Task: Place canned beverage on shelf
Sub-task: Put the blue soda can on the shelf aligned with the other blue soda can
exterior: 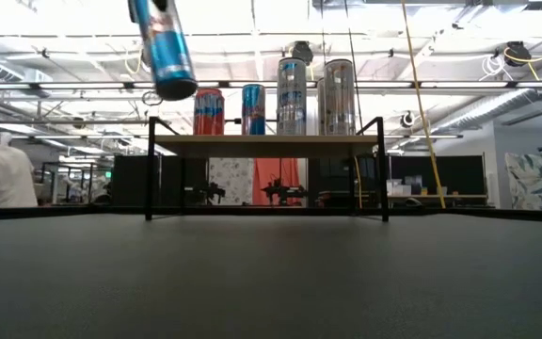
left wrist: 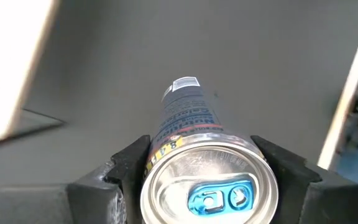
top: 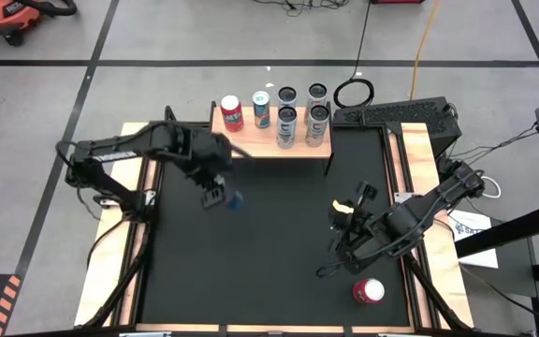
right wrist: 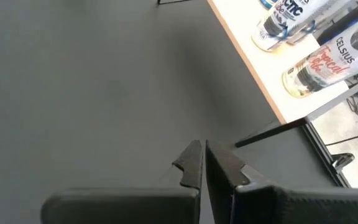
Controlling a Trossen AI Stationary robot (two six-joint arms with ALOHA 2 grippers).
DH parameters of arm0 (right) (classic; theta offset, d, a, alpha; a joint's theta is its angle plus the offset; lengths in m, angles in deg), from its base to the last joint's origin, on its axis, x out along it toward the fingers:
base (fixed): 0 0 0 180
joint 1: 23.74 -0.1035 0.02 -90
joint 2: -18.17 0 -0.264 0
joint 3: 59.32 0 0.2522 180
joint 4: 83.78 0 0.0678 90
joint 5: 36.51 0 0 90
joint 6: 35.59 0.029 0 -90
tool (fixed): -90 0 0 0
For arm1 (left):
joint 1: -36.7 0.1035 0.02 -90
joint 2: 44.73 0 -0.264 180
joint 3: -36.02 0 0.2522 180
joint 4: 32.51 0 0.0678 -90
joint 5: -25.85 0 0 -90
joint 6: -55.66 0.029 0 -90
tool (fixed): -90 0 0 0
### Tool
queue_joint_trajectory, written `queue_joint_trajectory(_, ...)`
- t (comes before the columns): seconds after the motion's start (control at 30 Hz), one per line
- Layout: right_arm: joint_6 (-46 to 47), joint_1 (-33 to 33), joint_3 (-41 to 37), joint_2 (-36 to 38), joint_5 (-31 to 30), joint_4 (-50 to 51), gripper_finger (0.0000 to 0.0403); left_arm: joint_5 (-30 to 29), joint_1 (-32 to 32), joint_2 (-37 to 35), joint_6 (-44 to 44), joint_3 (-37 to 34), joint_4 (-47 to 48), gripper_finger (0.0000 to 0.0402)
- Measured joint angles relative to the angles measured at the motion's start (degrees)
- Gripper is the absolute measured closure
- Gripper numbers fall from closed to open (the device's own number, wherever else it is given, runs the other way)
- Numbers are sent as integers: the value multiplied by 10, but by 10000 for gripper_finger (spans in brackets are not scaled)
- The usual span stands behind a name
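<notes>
Two robot arms, one busy and one waiting.
The left end effector [top: 215, 194] reaches in from 9 o'clock, raised up high, its fingers [left wrist: 127, 167] squeezing each side of a blue can [left wrist: 194, 155]. The right end effector [top: 344, 220] waits at 4 o'clock, fingers pressed together, holding nothing.

"CELSIUS" reads clearly on a pale can [right wrist: 319, 65] standing on the shelf [right wrist: 253, 56], right wrist view; script under it looks like "Tropical" something, not sure. Neighbouring can [right wrist: 284, 18] shows letters ending "…CTIC". Print on the blue can [left wrist: 185, 118] in the left wrist view is too small to read.
</notes>
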Motion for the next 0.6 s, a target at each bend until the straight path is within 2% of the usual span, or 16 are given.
queue_joint_trajectory(0.13, 2, 0, 0, 0, 0, 0, 403, -35, 52, 2, 41, 28, 3, 172)
queue_joint_trajectory(0.33, 21, 1, 0, 0, 0, 0, 403, -46, 124, 25, 61, 81, 15, 171)
queue_joint_trajectory(0.6, 32, 1, 0, 0, 0, 0, 403, -57, 175, 111, 108, 197, 77, 171)
